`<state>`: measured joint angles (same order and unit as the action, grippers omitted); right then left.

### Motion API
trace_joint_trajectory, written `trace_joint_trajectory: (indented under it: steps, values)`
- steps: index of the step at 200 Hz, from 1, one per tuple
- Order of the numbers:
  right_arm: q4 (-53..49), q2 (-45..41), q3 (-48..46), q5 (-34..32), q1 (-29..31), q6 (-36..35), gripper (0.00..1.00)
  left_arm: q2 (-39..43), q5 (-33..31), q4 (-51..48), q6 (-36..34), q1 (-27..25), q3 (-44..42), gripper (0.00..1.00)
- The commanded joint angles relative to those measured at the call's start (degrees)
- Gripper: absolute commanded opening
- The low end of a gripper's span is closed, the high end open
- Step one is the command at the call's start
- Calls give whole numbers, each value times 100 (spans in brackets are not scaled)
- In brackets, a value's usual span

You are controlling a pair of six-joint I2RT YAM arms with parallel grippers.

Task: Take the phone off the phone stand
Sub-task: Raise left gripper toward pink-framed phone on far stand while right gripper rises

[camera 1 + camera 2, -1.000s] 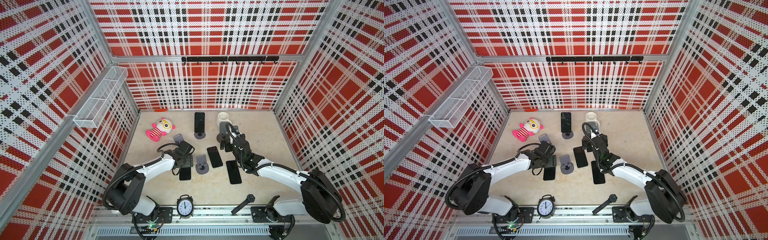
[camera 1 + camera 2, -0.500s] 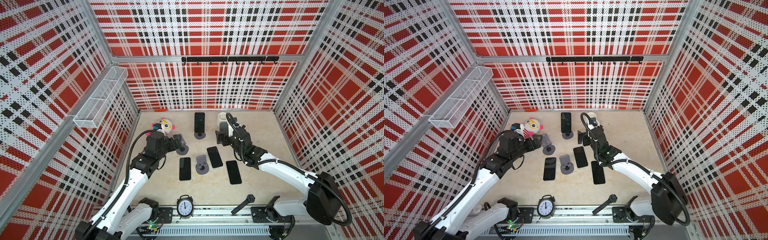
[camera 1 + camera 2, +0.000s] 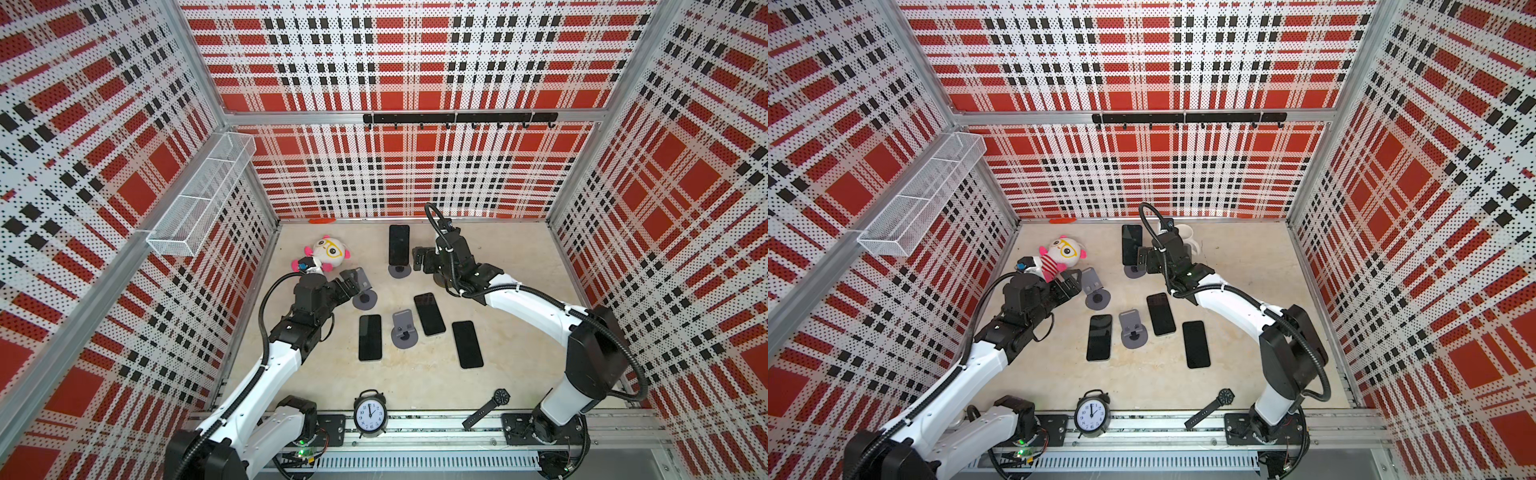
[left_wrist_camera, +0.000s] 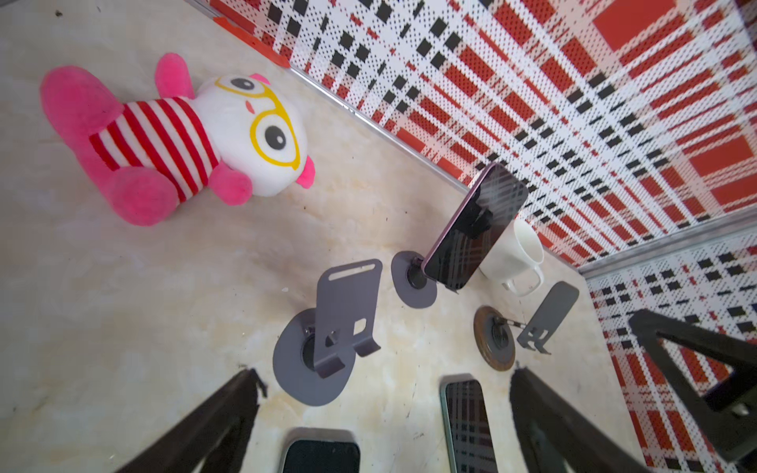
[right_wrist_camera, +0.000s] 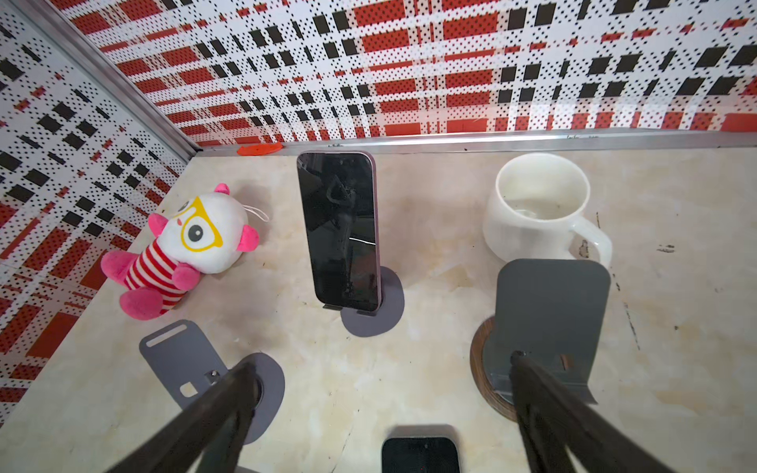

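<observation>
A black phone [image 3: 399, 243] [image 3: 1131, 244] leans upright on a grey phone stand [image 3: 400, 271] [image 3: 1133, 271] at the back middle of the table. My right gripper [image 3: 419, 259] [image 3: 1144, 259] hovers just to its right, open and empty. In the right wrist view the phone [image 5: 338, 229] and stand [image 5: 372, 315] sit ahead of the right gripper [image 5: 381, 362], apart from it. My left gripper [image 3: 347, 282] [image 3: 1071, 282] [image 4: 383, 372] is open and empty beside an empty stand [image 3: 361, 289] [image 4: 327, 340]. From the left wrist, phone [image 4: 477, 229] and stand [image 4: 413, 280] lie farther off.
Three phones lie flat: [image 3: 370, 337], [image 3: 429, 313], [image 3: 467, 344]. Another empty stand [image 3: 404, 328] sits among them, one more [image 5: 549, 315] before a white mug [image 5: 536, 204]. A pink plush [image 3: 328, 253] lies back left. A clock [image 3: 370, 413] and a watch [image 3: 488, 407] are at the front.
My left gripper opened, left the front-left phone flat on the table, and rose back toward the empty stand. My right gripper moved back and left, closer to the standing phone.
</observation>
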<state>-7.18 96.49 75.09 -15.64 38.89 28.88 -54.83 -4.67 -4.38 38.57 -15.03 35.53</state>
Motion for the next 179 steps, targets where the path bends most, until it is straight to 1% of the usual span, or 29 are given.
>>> trace_joint_trajectory:
  steps: [1,12,35,63,84,88,94,97,103,125,136,140,146,158,167,169,179]
  values:
    - [-11,322,384,-54,36,453,100,220,-326,386,135,41,-427,98]
    - [-40,551,581,-11,39,502,100,312,-219,576,120,40,-690,98]
    - [-196,973,1044,16,59,572,100,435,312,839,-119,38,-908,98]
    - [-138,1281,1352,-45,63,471,100,598,249,840,-69,38,-929,98]
    - [-15,1403,1441,-85,60,329,100,558,174,778,-11,39,-800,98]
    - [27,1417,1424,-77,58,328,100,532,174,724,16,224,-734,98]
    - [93,1432,1413,-61,59,327,100,477,215,663,31,257,-635,98]
    - [120,1430,1412,-54,61,149,100,454,257,644,28,263,-579,98]
    - [160,1425,1411,4,57,80,100,382,376,623,16,273,-482,98]
    - [242,1197,1339,196,18,-70,100,124,802,628,-62,273,-127,98]
    - [375,968,1152,341,-58,-164,100,5,1011,675,-80,268,22,98]
    - [430,878,1065,569,-91,-191,100,-32,1097,701,-86,268,66,98]
    - [509,751,941,710,-148,-208,100,-95,1207,745,-95,266,141,98]
    - [577,439,685,807,-314,-143,100,-193,1368,860,-131,210,277,98]
    - [621,180,450,821,-439,-70,100,-264,1399,966,-232,126,392,98]
    - [632,123,400,818,-471,-57,100,-269,1374,988,-259,-24,426,98]
    - [726,-245,60,835,-634,-25,100,-362,1102,1060,-458,-372,603,98]
